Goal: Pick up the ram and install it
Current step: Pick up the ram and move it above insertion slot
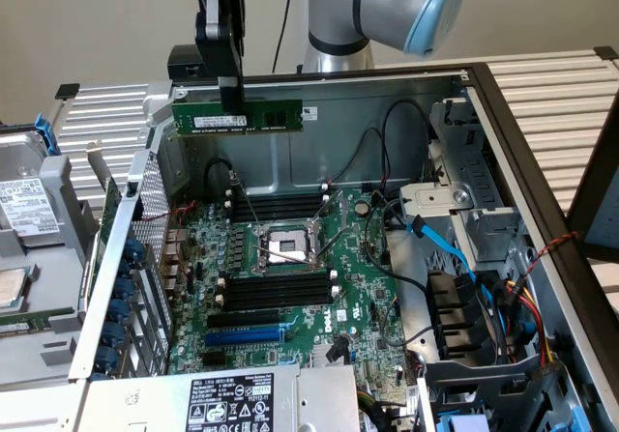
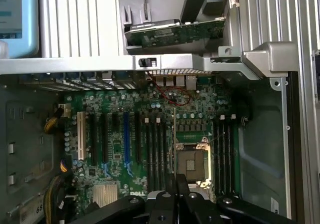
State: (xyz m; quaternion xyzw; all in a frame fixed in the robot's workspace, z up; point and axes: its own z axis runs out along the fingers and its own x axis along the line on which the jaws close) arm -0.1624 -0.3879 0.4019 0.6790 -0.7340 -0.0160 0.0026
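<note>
While gripper (image 1: 230, 103) clamps it, ram (image 1: 261, 118), thin green stick, white label, level

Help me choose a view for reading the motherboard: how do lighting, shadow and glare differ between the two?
Exterior view: even light, the ram in the hand stands clear against the grey case wall, motherboard readable, cable corner shadowed. Wrist view: motherboard dimmer, the hand a black silhouette, the metal case rim bright, near glare.
</note>
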